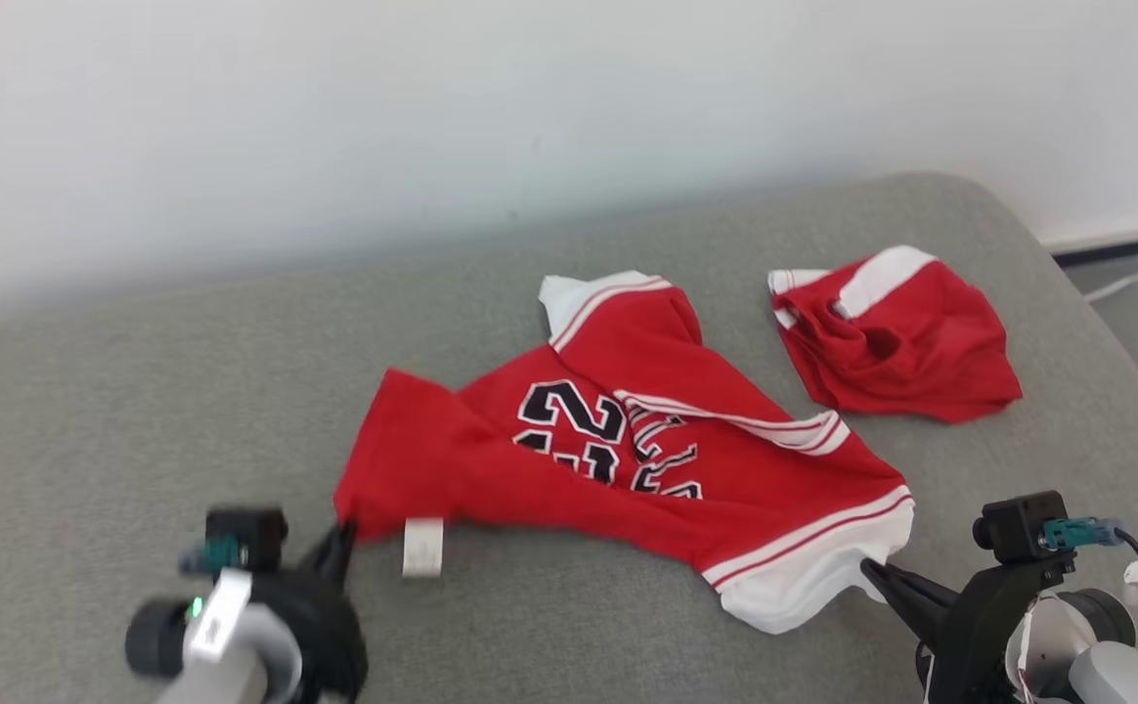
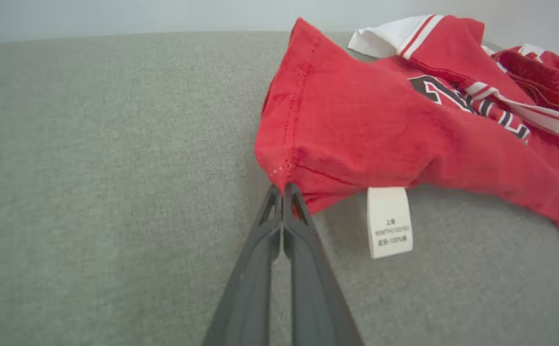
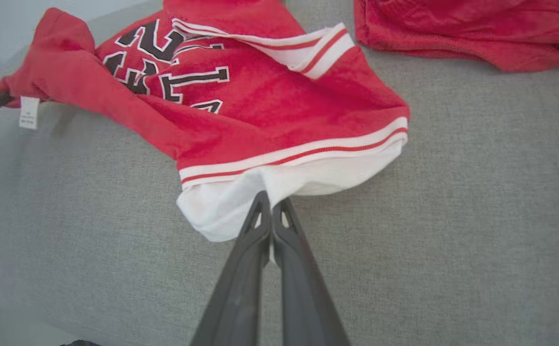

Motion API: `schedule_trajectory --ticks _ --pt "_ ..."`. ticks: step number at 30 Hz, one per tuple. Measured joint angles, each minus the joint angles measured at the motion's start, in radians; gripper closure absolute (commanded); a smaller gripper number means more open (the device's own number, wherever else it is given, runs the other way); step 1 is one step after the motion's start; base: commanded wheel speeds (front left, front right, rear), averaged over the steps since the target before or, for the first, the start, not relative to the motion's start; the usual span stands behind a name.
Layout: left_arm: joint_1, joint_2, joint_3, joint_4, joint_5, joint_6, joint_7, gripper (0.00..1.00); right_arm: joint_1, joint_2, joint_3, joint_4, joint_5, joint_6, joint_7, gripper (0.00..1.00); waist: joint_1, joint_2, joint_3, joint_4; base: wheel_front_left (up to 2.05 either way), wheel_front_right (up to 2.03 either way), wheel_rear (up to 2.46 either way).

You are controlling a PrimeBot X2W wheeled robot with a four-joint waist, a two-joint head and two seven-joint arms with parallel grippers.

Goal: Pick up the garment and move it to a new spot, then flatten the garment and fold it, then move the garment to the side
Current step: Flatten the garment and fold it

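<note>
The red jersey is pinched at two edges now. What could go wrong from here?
1. The left jaws are shut on only a red corner of the jersey, the right jaws on only its white hem; either thin grip might slip during a lift.
2. A folded flap crosses the numbers, so the cloth may stay twisted.
3. The second red garment lies near; dragging could catch it.
</note>
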Motion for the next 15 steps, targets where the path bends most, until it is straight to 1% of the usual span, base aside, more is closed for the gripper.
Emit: schedule_trajectory --ticks 4,10,12,15 --pt "0.135 0.051 -0.044 -0.078 0.002 0.000 -0.009 1.00 0.003 -0.014 0.001 -0.035 0.022 0.002 0.034 1.00 -0.0001 0.0000 -0.043 0.029 0.00 0.00 0.00" --pt "0.262 0.100 -0.089 -0.230 0.008 0.000 -0.013 1.00 0.045 -0.050 0.000 -0.071 0.043 0.002 0.076 1.00 -0.0001 -0.0001 -0.082 0.080 0.00 0.00 0.00" --pt "0.299 0.114 -0.109 -0.285 0.007 0.000 -0.011 1.00 0.056 -0.054 0.015 -0.078 0.046 0.002 0.101 1.00 -0.0001 -0.0001 -0.089 0.095 0.00 0.00 0.00" --pt "0.333 0.138 -0.132 -0.348 0.007 0.000 0.016 1.00 0.046 -0.054 0.056 -0.084 0.047 0.007 0.170 1.00 -0.0001 -0.0002 -0.091 0.107 0.00 0.00 0.00"
